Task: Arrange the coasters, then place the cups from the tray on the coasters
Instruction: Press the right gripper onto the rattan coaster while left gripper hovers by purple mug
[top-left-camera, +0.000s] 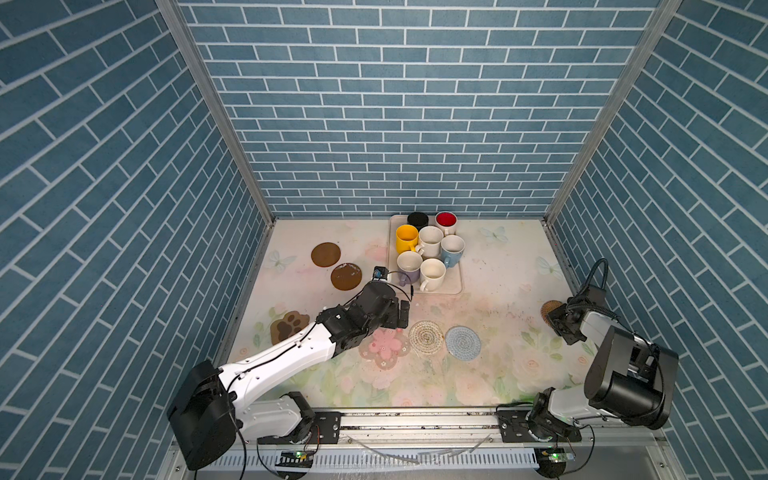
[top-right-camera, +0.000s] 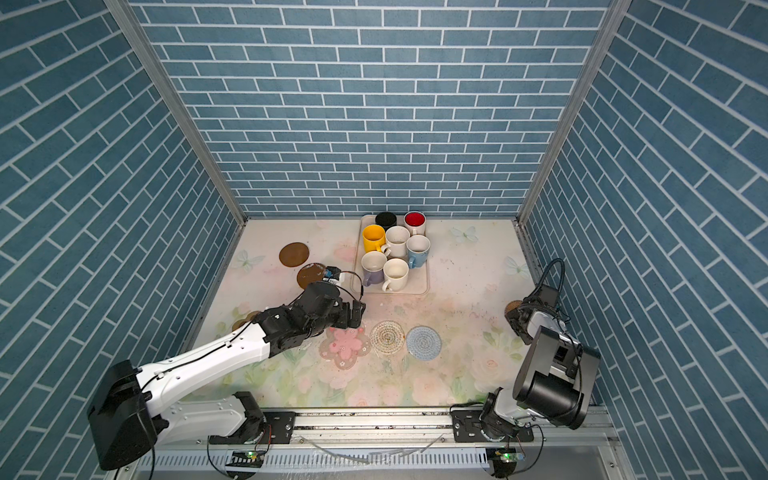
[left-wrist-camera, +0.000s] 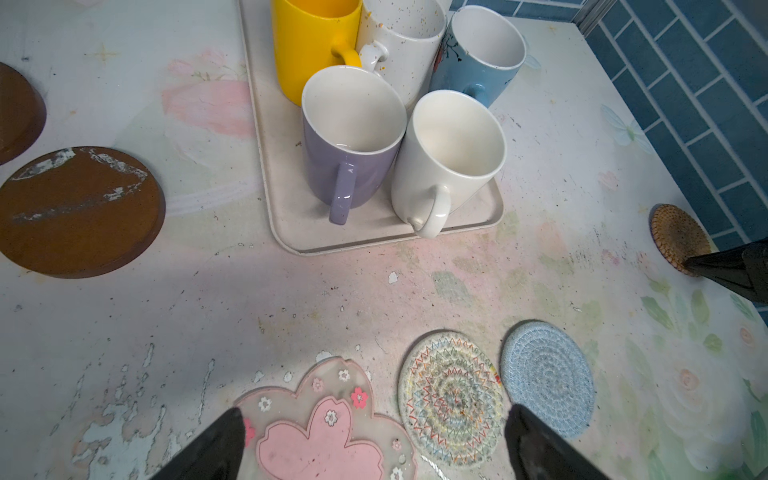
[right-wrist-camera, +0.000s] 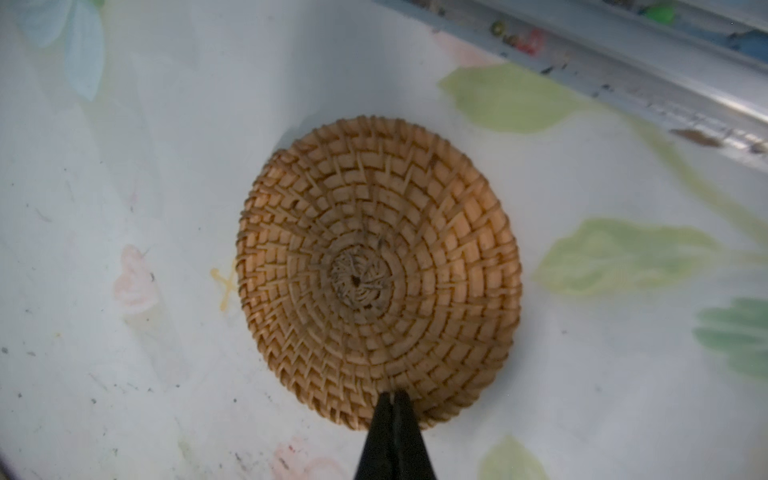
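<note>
Right gripper (right-wrist-camera: 392, 405): jaws pressed tight together, tips at the rim of the tan coaster (right-wrist-camera: 374, 270). I cannot tell whether they nip the weave or only bear on it.
Where that coaster lies: by the right edge of the table (top-left-camera: 498, 270), well apart from the other mats.
Left gripper (left-wrist-camera: 376, 434): spread wide and empty, above the pink flower coaster (left-wrist-camera: 320, 440).
Front row: pink flower coaster, white woven coaster (left-wrist-camera: 451, 399) and light blue coaster (left-wrist-camera: 546, 380), each just beside the next.
Left side: two brown discs (top-left-camera: 326, 254) near each other; paw coaster (top-left-camera: 289, 324) partly behind the left arm.
Cups (top-left-camera: 430, 241): all seven upright on the tray (left-wrist-camera: 291, 216), packed wall to wall, none on a coaster yet.
Coaster handling: light, thin and flat, by my guess. The woven ones look soft and rough, so sliding them or pinching an edge should work. The discs look stiff and smooth.
Cup handling: glazed ceramic, likely heavy, slick and breakable. The lavender cup (left-wrist-camera: 349, 166) and cream cup (left-wrist-camera: 444, 178) stand nearest, handles toward the arms. I would take one by its wall, one finger inside the rim, and lift straight up clear of its neighbours.
</note>
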